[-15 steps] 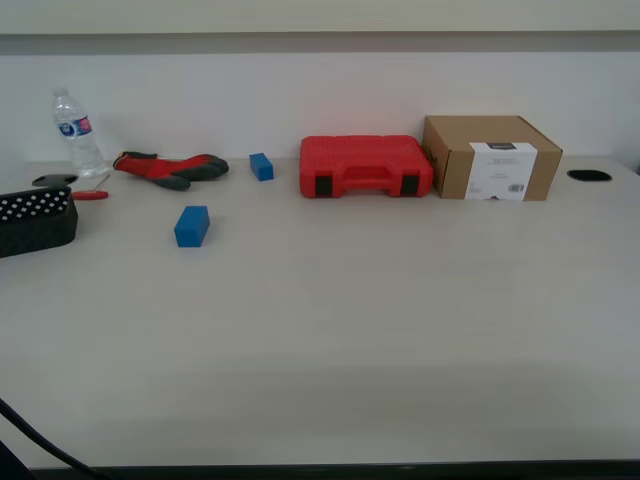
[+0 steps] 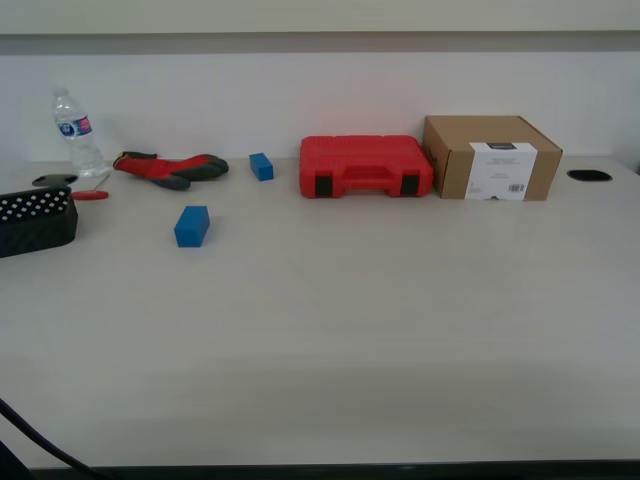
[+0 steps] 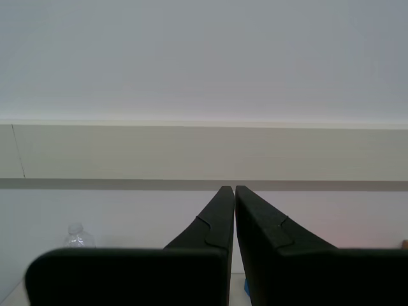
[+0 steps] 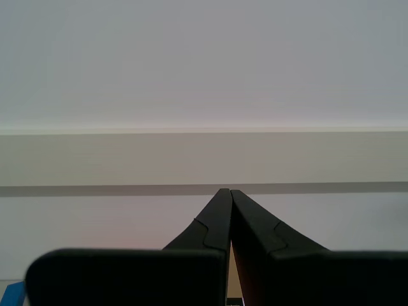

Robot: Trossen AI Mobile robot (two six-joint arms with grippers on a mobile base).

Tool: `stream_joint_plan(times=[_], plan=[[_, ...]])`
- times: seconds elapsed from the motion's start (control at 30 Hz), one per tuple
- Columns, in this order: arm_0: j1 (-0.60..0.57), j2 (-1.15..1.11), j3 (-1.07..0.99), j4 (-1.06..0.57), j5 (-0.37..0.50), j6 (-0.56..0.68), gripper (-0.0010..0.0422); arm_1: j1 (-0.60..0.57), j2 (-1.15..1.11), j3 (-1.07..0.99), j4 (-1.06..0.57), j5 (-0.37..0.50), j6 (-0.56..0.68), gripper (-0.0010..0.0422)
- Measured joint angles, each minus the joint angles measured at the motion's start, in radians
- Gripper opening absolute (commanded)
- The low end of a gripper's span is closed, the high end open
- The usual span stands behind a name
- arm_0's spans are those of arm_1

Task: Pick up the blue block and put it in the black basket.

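Pale grey desk [image 2: 330,340] fills the exterior view. Along the back sit a red case [image 2: 365,166] and a brown box [image 2: 490,157], well apart from the black basket [image 2: 35,220] at that view's left edge. The blue block [image 2: 191,226] sits on the desk near the basket, a smaller blue block [image 2: 261,166] behind it. My first pincer [image 3: 229,191] is closed on nothing, my second pincer [image 4: 225,192] likewise, both aimed at the wall.
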Motion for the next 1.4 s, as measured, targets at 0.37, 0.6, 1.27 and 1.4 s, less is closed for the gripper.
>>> stream_joint_plan(times=[0.37, 0.6, 1.27, 1.4], plan=[[0.001, 0.000, 0.000, 0.000, 0.000, 0.000, 0.0000, 0.000, 0.000, 0.000, 0.000, 0.000, 0.000, 0.0000], [0.001, 0.000, 0.000, 0.000, 0.000, 0.000, 0.0000, 0.000, 0.000, 0.000, 0.000, 0.000, 0.000, 0.0000], [0.001, 0.000, 0.000, 0.000, 0.000, 0.000, 0.0000, 0.000, 0.035, 0.001, -0.048, -0.061, 0.036, 0.0000], [0.001, 0.000, 0.000, 0.000, 0.000, 0.000, 0.0000, 0.000, 0.167, 0.004, -0.167, -0.064, 0.049, 0.0000]])
